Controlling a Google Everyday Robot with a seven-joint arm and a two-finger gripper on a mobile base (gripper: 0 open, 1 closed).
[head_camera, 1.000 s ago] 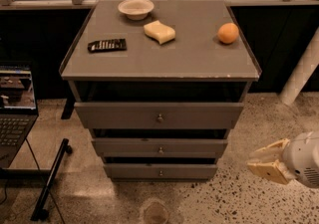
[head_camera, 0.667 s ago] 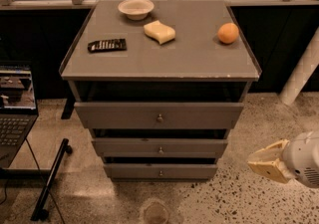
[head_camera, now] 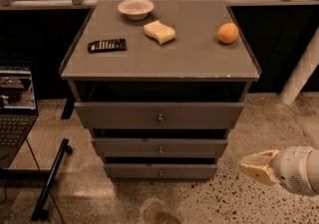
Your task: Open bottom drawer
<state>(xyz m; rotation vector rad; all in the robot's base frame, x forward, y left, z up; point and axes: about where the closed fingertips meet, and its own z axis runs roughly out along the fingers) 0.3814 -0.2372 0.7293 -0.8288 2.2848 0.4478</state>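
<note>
The bottom drawer is the narrowest, slimmest grey front of three in the grey cabinet, with a tiny round metal knob at its centre. It sits just above the floor, stepped back under the middle drawer and the top drawer. My gripper is low at the right, its tan fingers pointing left toward the cabinet, well to the right of the bottom drawer and apart from it. It holds nothing that I can see.
On the cabinet top lie a white bowl, a yellow sponge, an orange and a black wrapped bar. A laptop stands at the left, a black stand leg beside it. A white post rises at right.
</note>
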